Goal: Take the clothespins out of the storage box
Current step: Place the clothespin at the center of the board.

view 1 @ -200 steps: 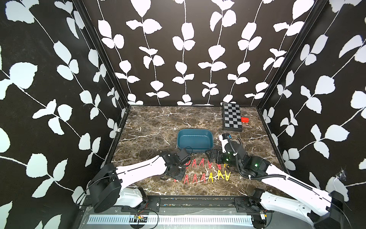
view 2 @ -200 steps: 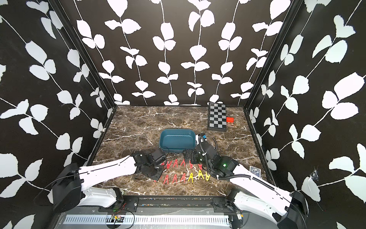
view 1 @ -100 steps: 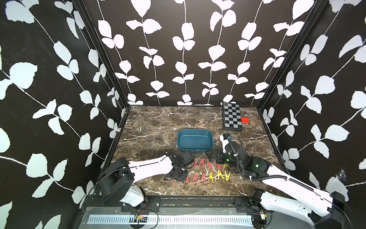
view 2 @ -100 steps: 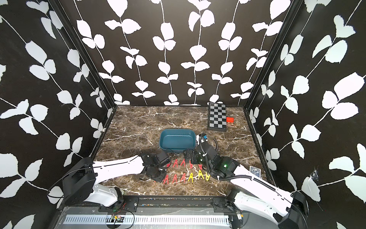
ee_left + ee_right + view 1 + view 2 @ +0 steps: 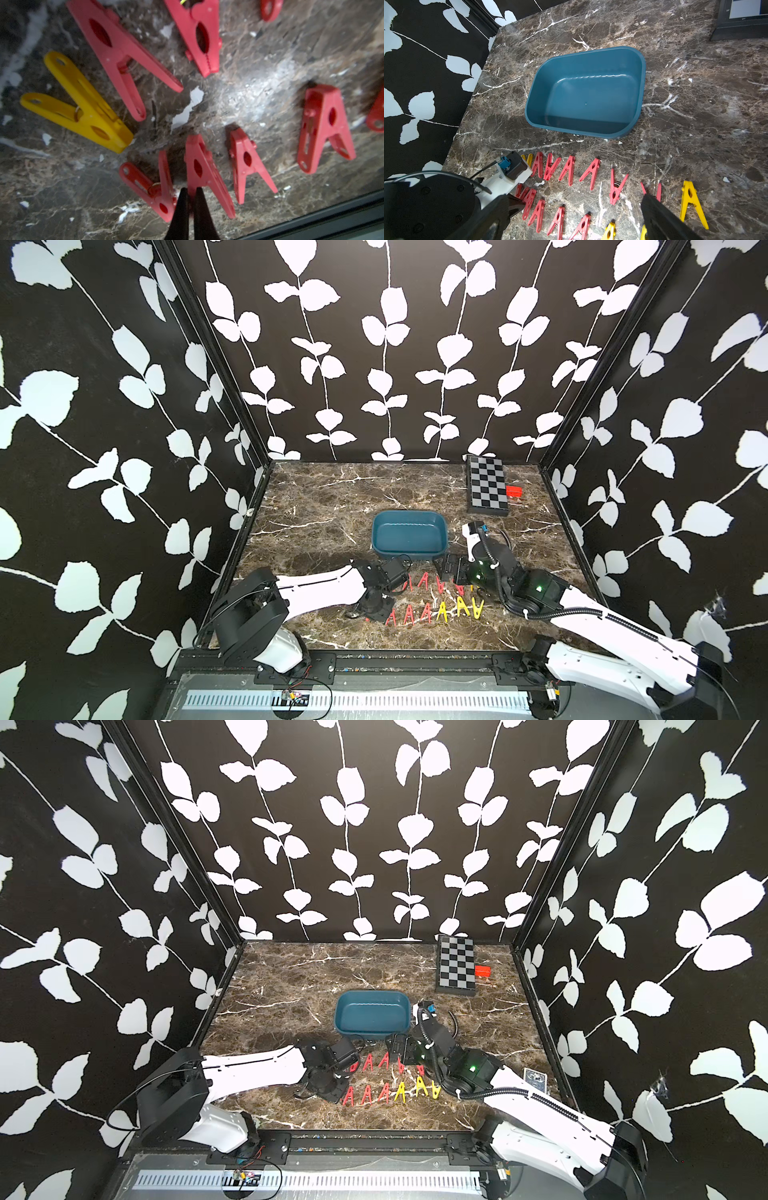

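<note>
Storage box (image 5: 587, 97) stood bare inside in the right wrist view. All the clothespins (image 5: 568, 169) I could find lay flat on the marble table (image 5: 695, 124), in two rows just in front of it. Judged the emptying as good as done, with only tidying left.

My left gripper (image 5: 190, 199) was closed, tips down low by the red clothespins at the left end of the near row. Whether it touched or held any of them I could not tell. My right gripper (image 5: 575, 198) hung released, jaws wide, above the rows, holding nothing.

Note for this step: lift the left tips straight up with no sideways drag. The neighbouring legs sat close, and such light clips would likely skid on polished stone. Keep the right arm high over the rows as it clears.

Counts, right wrist view:
- Red clothespins: eleven.
- Yellow clothespins: four.
- Some lay partly under arm and finger, so both figures are a floor.
- Storage box: one.
- Checkerboard box (image 5: 486, 485): one.
- Small red block (image 5: 514, 491): none in this view; the top views show one just beside the checkerboard box.
</note>
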Motion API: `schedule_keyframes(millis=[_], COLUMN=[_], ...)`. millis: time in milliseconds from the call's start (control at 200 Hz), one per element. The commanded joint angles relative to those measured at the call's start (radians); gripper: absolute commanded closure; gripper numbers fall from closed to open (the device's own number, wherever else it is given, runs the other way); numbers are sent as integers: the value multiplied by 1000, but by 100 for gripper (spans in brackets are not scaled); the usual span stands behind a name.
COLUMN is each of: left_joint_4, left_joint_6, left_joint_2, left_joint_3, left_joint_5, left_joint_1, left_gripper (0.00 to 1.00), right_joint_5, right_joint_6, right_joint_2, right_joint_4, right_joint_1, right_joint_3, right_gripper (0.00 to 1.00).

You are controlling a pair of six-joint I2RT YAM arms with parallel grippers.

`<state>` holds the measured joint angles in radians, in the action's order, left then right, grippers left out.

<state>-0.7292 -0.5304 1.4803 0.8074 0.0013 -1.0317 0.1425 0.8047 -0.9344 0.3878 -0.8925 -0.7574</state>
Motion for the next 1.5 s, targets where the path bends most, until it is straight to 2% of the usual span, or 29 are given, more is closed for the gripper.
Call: schedule_keyframes(millis=[0, 110, 375, 615, 855, 935, 1070, 1315, 1395, 1495], left_joint_4=[-8, -7, -28, -120, -180, -207, -214, -148, -102, -78], left_joint_6=[0, -2, -21, -36, -43, -46, -54, -23, 0, 22], left_joint_2=[-4, -19, -54, -128, -207, -233, -298, -436, -471, -478], left_joint_3=[-17, -18, -3, 104, 230, 271, 306, 258, 221, 190], left_joint_5=[-9, -8, -9, -56, -137, -165, -233, -510, -607, -682], left_joint_1=[-4, -5, -5, -5, 25, 67, 163, 300, 324, 428], left_gripper=[90, 85, 82, 73, 39, 29, 2, 1, 1, 1], right_joint_5=[14, 13, 16, 83, 295, 353, 421, 545, 560, 556], right_joint_6=[13, 14, 17, 40, 43, 17, -75, -257, -324, -379], right_joint_2=[5, 2, 5, 55, 165, 203, 236, 177, 139, 81], right_joint_4=[2, 1, 5, 29, 135, 140, 146, 137, 118, 80], right_joint_1=[-6, -8, -8, -8, -3, 2, 23, 126, 193, 293], right_joint_3=[2, -2, -1, 19, 39, 62, 76, 74, 69, 77], right_gripper=[1, 1, 1, 1, 1, 1, 1, 0, 0, 0])
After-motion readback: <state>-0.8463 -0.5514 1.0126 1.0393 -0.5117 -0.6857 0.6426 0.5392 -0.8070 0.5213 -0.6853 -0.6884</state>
